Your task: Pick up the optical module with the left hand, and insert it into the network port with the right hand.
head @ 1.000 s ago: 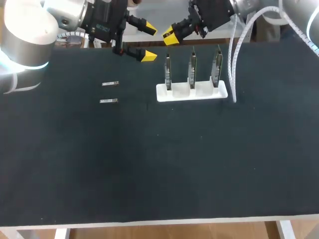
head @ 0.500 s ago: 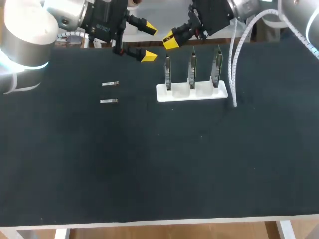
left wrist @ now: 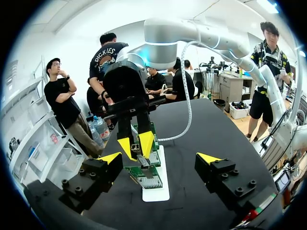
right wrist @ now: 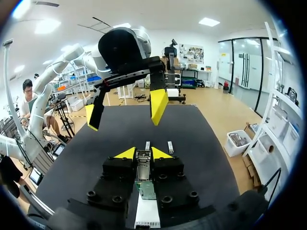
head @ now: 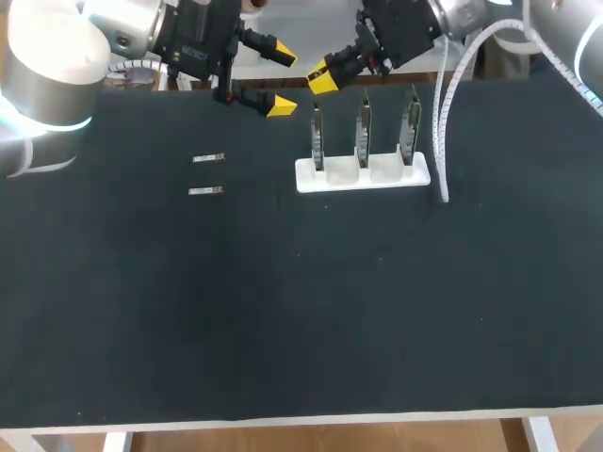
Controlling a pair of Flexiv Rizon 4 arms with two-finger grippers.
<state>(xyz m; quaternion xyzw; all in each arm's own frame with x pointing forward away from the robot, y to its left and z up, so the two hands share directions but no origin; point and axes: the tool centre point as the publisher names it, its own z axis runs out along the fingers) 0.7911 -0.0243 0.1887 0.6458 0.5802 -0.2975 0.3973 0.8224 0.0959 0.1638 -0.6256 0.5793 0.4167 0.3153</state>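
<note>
Pinched between the nearly closed fingers of the right claw (head: 320, 77), an optical module (right wrist: 142, 167) is held from both sides. Its long axis is lined up with the fingers, and its free end is turned toward the green board (head: 317, 141) just under the claw. Whether module and board touch cannot be told. That board is the one of three nearest the left claw (head: 280, 83), all of them stood upright in a white holder (head: 363, 176) on the counter (head: 283, 301).

The left claw is spread wide and nothing is gripped in it (its yellow tips are well apart). It is held just beside the right claw, facing it.

Two more modules (head: 208, 158) are laid flat on the counter, ahead of the right claw and well apart from it. They are set side by side and parallel, with their long axes pointed away from that claw.
</note>
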